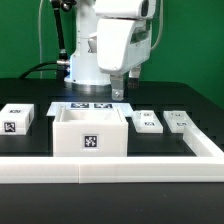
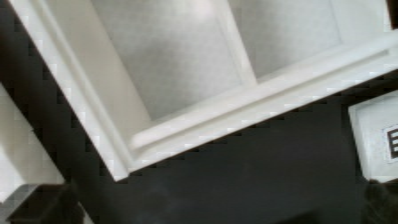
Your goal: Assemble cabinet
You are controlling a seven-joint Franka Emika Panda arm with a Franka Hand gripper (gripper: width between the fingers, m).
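Observation:
The cabinet (image 1: 90, 132) is an open-topped white box with a black-and-white tag on its front. It stands in the middle of the black table. My gripper (image 1: 120, 94) hangs just behind the cabinet's back corner on the exterior view's right, a little above it. In the wrist view the cabinet's white rim and pale inside (image 2: 169, 75) fill most of the picture. My gripper (image 2: 217, 216) shows only as dark fingertips at the two corners, far apart, with bare dark table between them. It holds nothing.
The marker board (image 1: 90, 105) lies behind the cabinet. Small flat white tagged blocks lie at the exterior view's left (image 1: 17, 120) and right (image 1: 147, 121) (image 1: 180, 120). A long white rail (image 1: 110, 170) runs along the front and turns back at the right. A tagged white edge (image 2: 377, 145) shows in the wrist view.

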